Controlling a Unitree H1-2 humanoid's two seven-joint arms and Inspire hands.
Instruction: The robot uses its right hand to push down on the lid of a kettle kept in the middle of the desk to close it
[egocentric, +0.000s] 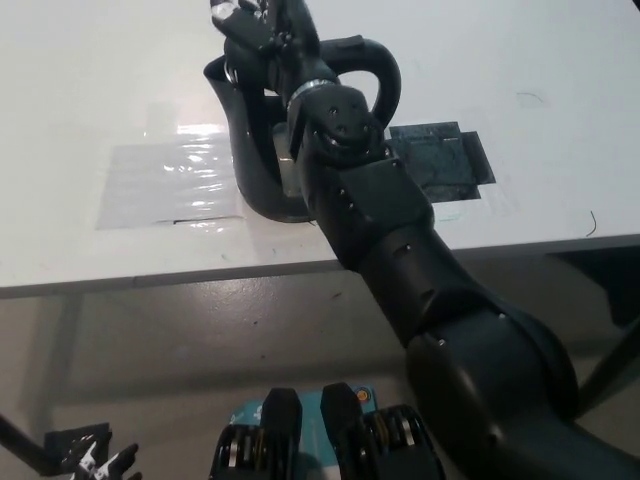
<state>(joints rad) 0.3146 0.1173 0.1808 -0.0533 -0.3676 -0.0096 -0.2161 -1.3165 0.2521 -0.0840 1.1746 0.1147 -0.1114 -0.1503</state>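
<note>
White desk (90, 90) carries a black kettle (255, 165) near its front edge, mid-frame.
Kettle top is covered by the black right hand (258, 28), laid across the opening; whether its fingers are spread or closed cannot be told. Clear film (165, 183) is seen left of the kettle, a dark taped patch (442, 160) right. White left hand (95, 462) is glimpsed at the bottom-left corner, pose unclear.

Black right hand (258, 28) rests atop the black kettle (262, 165) on the white bench (80, 90), at 12 o'clock.
</note>
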